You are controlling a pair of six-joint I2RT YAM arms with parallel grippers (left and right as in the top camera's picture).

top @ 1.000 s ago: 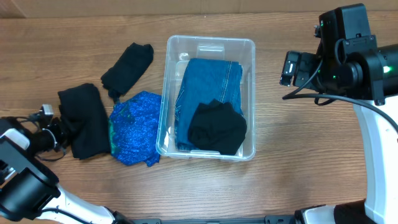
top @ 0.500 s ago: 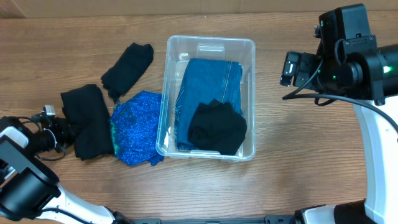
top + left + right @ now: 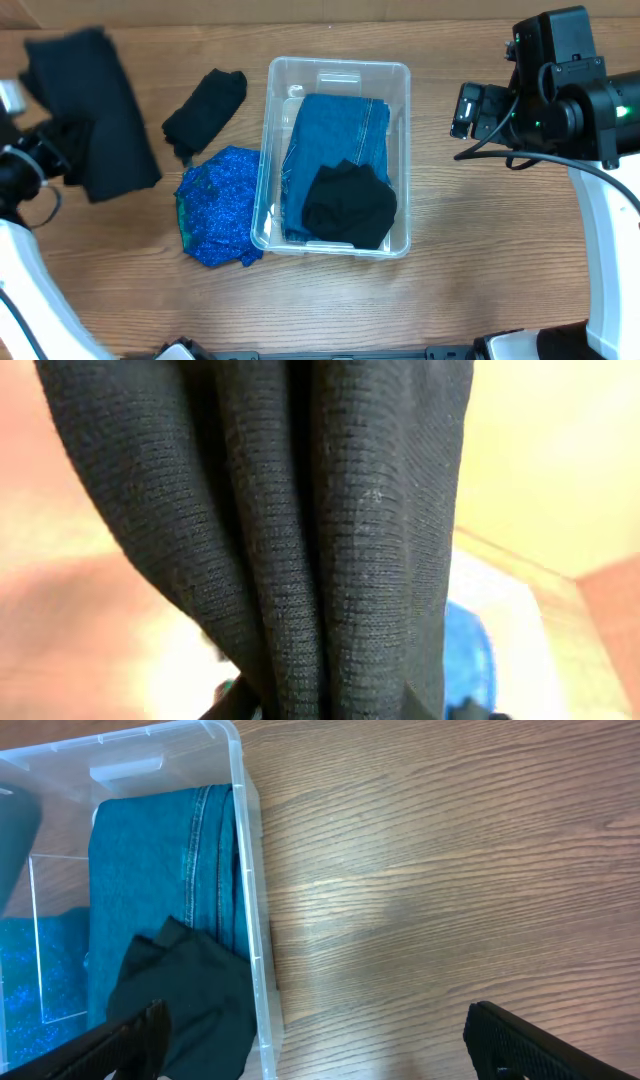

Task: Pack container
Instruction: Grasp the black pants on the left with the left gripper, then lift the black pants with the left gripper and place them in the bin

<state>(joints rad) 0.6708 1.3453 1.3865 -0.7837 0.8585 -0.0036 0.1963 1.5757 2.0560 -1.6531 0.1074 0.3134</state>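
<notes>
The clear plastic container [image 3: 338,67] stands mid-table and holds folded blue jeans [image 3: 338,140] with a black garment [image 3: 348,208] on top. It also shows in the right wrist view [image 3: 245,870]. My left gripper [image 3: 45,150] is shut on a black cloth [image 3: 90,110] and holds it raised over the far left of the table; the cloth [image 3: 300,530] fills the left wrist view and hides the fingertips. My right gripper [image 3: 320,1045] is open and empty, high above the table just right of the container.
A second black garment [image 3: 205,108] and a shiny blue garment [image 3: 220,205] lie on the wooden table left of the container. Bare wood lies right of the container under the right arm [image 3: 560,90].
My left gripper has lifted the black cloth off the table and carried it up and toward the far left. The right arm has not moved.
</notes>
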